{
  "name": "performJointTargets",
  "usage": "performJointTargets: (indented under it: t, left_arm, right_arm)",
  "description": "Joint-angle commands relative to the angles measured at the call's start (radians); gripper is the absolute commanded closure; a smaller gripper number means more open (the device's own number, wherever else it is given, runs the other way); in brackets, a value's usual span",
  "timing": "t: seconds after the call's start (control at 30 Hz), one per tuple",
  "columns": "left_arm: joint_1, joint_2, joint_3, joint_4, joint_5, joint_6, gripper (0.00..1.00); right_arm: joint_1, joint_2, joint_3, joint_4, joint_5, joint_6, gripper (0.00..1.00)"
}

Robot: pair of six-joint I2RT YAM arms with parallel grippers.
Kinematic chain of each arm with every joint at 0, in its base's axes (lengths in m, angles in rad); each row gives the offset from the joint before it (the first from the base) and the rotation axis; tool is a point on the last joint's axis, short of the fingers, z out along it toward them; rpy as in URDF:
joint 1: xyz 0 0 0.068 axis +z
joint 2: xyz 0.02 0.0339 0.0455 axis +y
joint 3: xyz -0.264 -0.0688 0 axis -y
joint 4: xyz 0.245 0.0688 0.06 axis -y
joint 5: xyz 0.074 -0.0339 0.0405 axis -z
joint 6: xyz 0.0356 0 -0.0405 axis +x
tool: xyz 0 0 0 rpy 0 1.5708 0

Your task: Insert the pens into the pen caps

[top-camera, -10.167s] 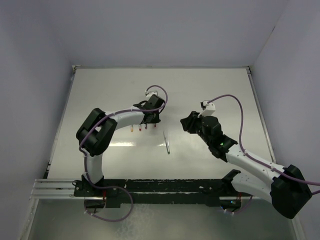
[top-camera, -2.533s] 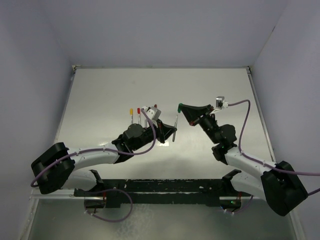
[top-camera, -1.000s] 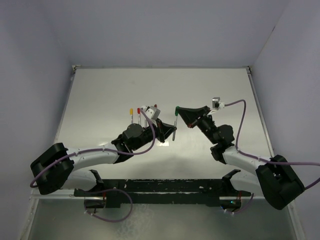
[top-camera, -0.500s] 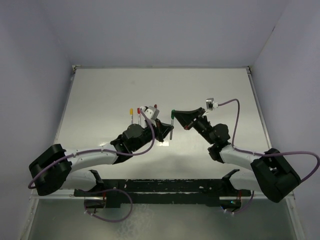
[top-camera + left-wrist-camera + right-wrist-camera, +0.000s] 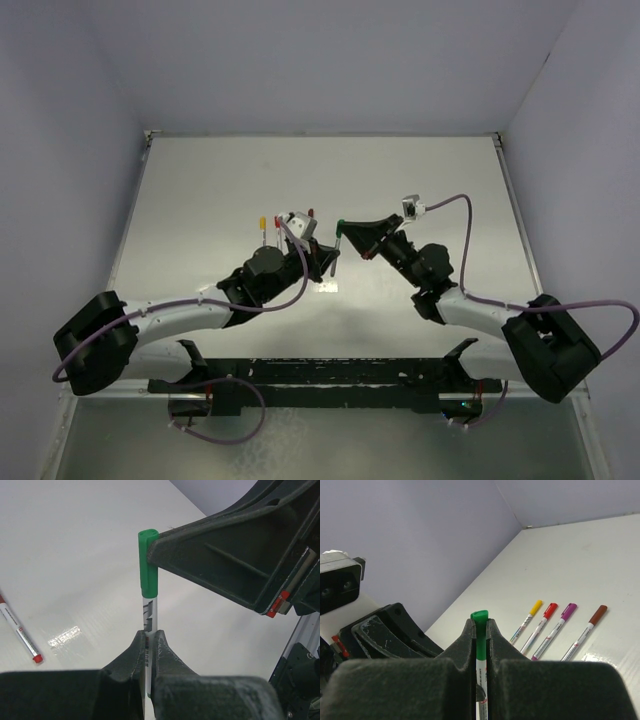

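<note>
My left gripper (image 5: 148, 634) is shut on the lower shaft of a white pen (image 5: 150, 611), holding it upright above the table. A green pen cap (image 5: 148, 562) sits over the pen's upper end, and my right gripper (image 5: 480, 622) is shut on that cap (image 5: 480, 632) from the right. In the top view both grippers meet at mid-table: the left gripper (image 5: 328, 258) sits just below the right gripper (image 5: 345, 230), with the green cap (image 5: 341, 223) between them. The pen's tip is hidden inside the cap.
Capped pens lie side by side on the table behind the left arm: yellow (image 5: 528, 619), red (image 5: 543, 621), purple (image 5: 556, 629) and dark red (image 5: 584, 632). From above, the left wrist partly hides them; the yellow one (image 5: 262, 227) shows. A black rail (image 5: 300, 375) runs along the near edge.
The right gripper has carried the green cap leftward over the last second while it sits on the top of the pen. The left arm has shifted slightly left, still holding the pen.
</note>
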Motion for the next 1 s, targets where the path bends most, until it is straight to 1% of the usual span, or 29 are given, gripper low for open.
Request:
performJointTargets:
  t: [0.0,0.13,0.27,0.3,0.37,0.43,0.47,0.53,0.6,0.7,0.77,0.87,0.97]
  left_arm:
    - [0.068,-0.021,0.123,0.337,-0.070,0.004,1.00]
    - [0.088,-0.006,0.133,0.303,-0.044,-0.013,1.00]
    - [0.089,0.020,0.127,0.226,-0.041,-0.025,1.00]
    - [0.088,0.031,0.123,0.206,-0.043,-0.034,1.00]
    - [0.088,0.054,0.116,0.167,-0.046,-0.057,1.00]
    - [0.088,0.092,0.111,0.128,-0.052,-0.082,1.00]
    - [0.089,0.110,0.110,0.104,-0.059,-0.097,1.00]
    - [0.090,0.150,0.114,0.057,-0.067,-0.125,1.00]
    - [0.092,0.190,0.122,0.023,-0.073,-0.154,1.00]
    - [0.104,0.256,0.146,-0.018,-0.078,-0.203,1.00]
    - [0.115,0.304,0.192,-0.064,-0.080,-0.234,1.00]
    - [0.130,0.373,0.277,-0.168,-0.081,-0.259,1.00]
    - [0.142,0.443,0.387,-0.295,-0.089,-0.265,1.00]
  right_arm:
    - [0.061,0.038,-0.034,-0.207,-0.100,-0.044,1.00]
    - [0.062,0.012,-0.035,-0.227,-0.043,-0.052,1.00]
    - [0.063,-0.060,0.000,-0.280,0.081,-0.096,1.00]
    - [0.063,-0.082,0.012,-0.295,0.116,-0.111,0.97]
    - [0.061,-0.125,0.042,-0.321,0.175,-0.149,0.89]
    - [0.062,-0.169,0.072,-0.347,0.257,-0.185,0.77]
    - [0.063,-0.201,0.083,-0.363,0.296,-0.198,0.69]
    - [0.061,-0.251,0.104,-0.401,0.340,-0.215,0.58]
    - [0.062,-0.298,0.123,-0.425,0.384,-0.245,0.52]
    - [0.063,-0.356,0.147,-0.505,0.451,-0.289,0.50]
    - [0.062,-0.384,0.167,-0.590,0.511,-0.313,0.49]
    - [0.061,-0.400,0.203,-0.801,0.608,-0.267,0.49]
    - [0.061,-0.421,0.184,-0.905,0.687,-0.246,0.48]
